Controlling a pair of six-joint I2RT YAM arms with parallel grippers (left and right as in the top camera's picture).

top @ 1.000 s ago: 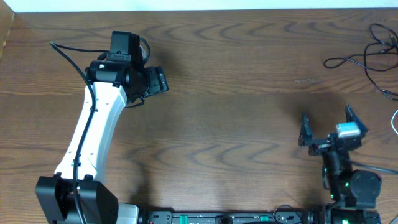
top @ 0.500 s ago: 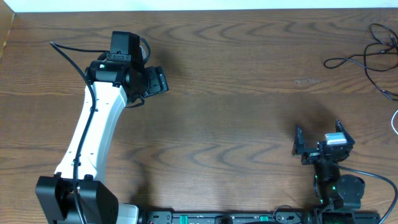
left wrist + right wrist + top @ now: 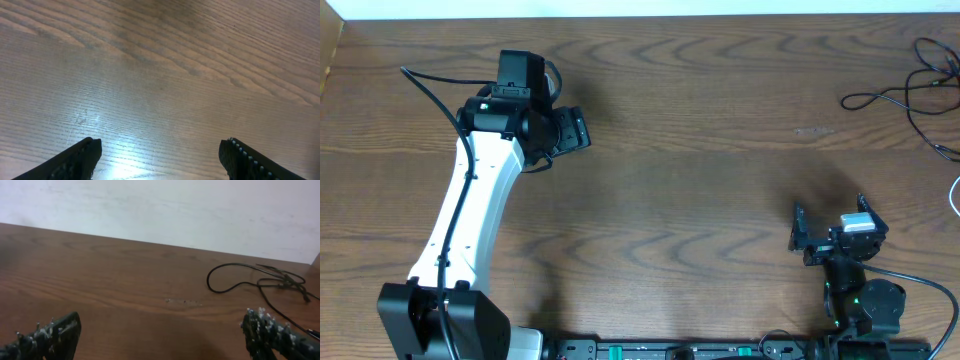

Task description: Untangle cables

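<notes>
The black cable (image 3: 932, 78) lies in loose loops at the table's far right corner; the right wrist view shows it as a loop running into a knot (image 3: 282, 280). A short curve of the white cable (image 3: 954, 195) shows at the right edge, the rest out of frame. My right gripper (image 3: 830, 217) sits near the front edge, well short of both cables, open and empty (image 3: 162, 322). My left gripper (image 3: 566, 131) hangs over bare wood at the far left, open with nothing between its fingers (image 3: 161, 145).
The brown wooden table (image 3: 700, 170) ends at a white wall along the back. The left arm's white link (image 3: 470, 215) slants across the left side. The arm bases stand along the front edge.
The right gripper has moved down, mostly in the first half second. The left arm and the cables have not moved.
</notes>
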